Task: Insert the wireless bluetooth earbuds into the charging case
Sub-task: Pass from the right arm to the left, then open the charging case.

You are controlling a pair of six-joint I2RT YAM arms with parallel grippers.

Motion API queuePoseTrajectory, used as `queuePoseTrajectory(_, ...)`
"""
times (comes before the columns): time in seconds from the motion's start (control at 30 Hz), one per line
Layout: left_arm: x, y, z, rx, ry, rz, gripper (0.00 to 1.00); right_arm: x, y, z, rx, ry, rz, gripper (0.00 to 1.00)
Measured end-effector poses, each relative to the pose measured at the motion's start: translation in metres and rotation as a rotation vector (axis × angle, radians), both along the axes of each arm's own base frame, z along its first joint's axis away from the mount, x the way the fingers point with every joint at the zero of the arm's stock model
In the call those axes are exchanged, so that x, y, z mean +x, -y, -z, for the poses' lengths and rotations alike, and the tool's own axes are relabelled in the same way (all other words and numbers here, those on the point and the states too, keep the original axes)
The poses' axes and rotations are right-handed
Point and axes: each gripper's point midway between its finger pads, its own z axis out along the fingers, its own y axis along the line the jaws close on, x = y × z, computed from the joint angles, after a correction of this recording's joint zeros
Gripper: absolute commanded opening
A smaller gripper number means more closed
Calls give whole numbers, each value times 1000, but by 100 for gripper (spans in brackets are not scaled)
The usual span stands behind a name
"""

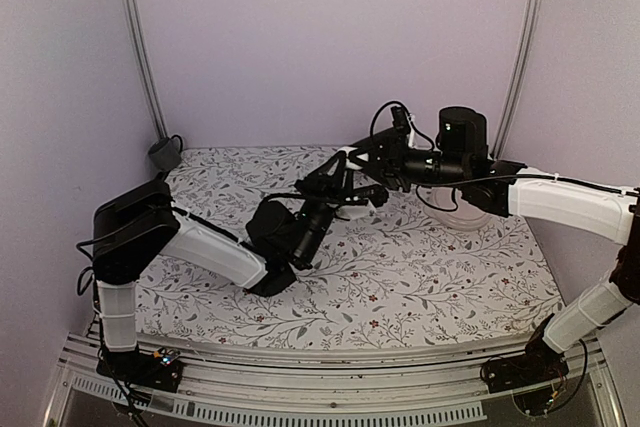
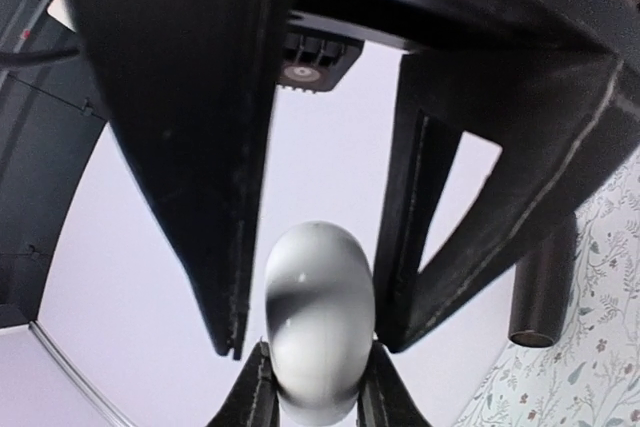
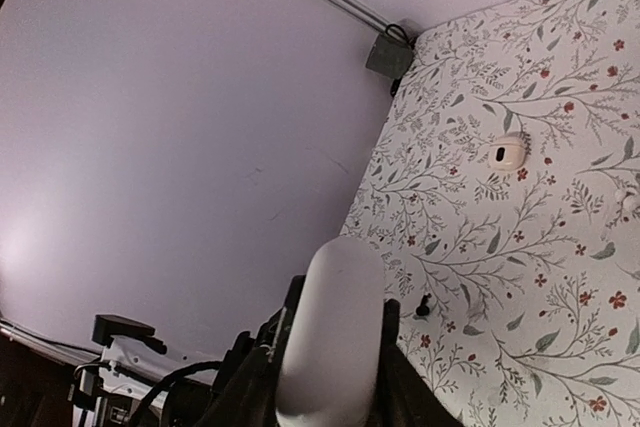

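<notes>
Floral cloth (image 2: pixel 580 377) beyond, left tool (image 2: pixel 318 355) pinches the charging case (image 2: pixel 320 302), lower sides hidden.

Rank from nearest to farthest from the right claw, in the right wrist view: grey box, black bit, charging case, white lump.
1. charging case, inside the right claw
2. black bit, on the cloth, just right
3. white lump, farther up the cloth
4. grey box, far corner

Premises: enclosed robot test cell, laboratory type. Plain lilac wall panels (image 1: pixel 330 37) on three sides, silver metal corner posts (image 1: pixel 140 47), floral-print table cloth (image 1: pixel 420 277), slotted aluminium mounting rail (image 1: pixel 330 372) along the near edge.
</notes>
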Motion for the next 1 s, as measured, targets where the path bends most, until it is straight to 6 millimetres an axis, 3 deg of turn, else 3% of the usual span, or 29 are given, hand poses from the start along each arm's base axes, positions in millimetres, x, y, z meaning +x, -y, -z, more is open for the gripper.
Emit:
queuePoseTrajectory(0.13,4,0,1,-68,-83,35,0,1,2,-2,-19,52,7,73)
queuePoseTrajectory(0.4,21,-5,-39,-306,-394,236,0,-4,26,-33,-38,264,61,93)
queuePoseTrajectory(0.67,45,-35,-60,-641,-820,616,0,-5,42,-47,-54,459,105,93)
queuePoseTrajectory(0.83,28,-41,-70,-840,-1114,990,0,-4,41,-55,-39,530,107,87)
queuePoseTrajectory(1.0,9,-42,-81,-988,-1332,1339,0,-1,31,-53,-18,556,71,73)
